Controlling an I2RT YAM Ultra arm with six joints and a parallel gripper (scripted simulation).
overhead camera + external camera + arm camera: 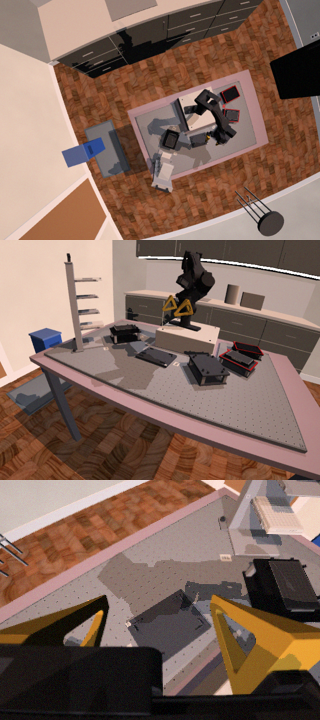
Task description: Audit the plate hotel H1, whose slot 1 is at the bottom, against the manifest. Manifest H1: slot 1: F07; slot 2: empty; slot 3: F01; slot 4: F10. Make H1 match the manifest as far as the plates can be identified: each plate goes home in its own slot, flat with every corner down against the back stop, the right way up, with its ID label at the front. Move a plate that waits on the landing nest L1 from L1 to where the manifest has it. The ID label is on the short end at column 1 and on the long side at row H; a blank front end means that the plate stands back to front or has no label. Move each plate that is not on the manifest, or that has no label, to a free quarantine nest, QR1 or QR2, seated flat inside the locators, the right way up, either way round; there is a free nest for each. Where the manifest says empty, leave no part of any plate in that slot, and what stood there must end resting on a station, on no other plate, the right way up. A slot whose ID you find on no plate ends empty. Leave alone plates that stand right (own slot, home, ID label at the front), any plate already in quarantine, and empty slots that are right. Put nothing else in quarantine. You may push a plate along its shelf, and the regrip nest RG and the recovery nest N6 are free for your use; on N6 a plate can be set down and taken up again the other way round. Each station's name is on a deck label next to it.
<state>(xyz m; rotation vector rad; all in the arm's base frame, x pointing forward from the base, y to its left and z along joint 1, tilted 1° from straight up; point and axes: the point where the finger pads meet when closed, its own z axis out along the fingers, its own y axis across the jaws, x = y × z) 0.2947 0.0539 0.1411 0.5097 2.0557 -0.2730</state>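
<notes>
The jaws of the gripper [177,307] are spread wide and pinch nothing, high above the table [289,446]. The plate hotel [73,307] stands at the far left corner, a pale plate [91,325] on its lowest shelf. Two red-edged nests [239,359] sit at the right.

table [144,405]: pink | tool fingers [184,307]: yellow | quarantine nests [239,359]: red-edged | floor [108,451]: brown wood parquet | bin [45,339]: blue

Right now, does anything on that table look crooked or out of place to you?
Nothing looks spilled or broken. One thing stands out: of the two red-edged nests on the right, the nearer one carries a plate while the farther is bare. The gripper hangs open above the table, holding nothing.
</notes>
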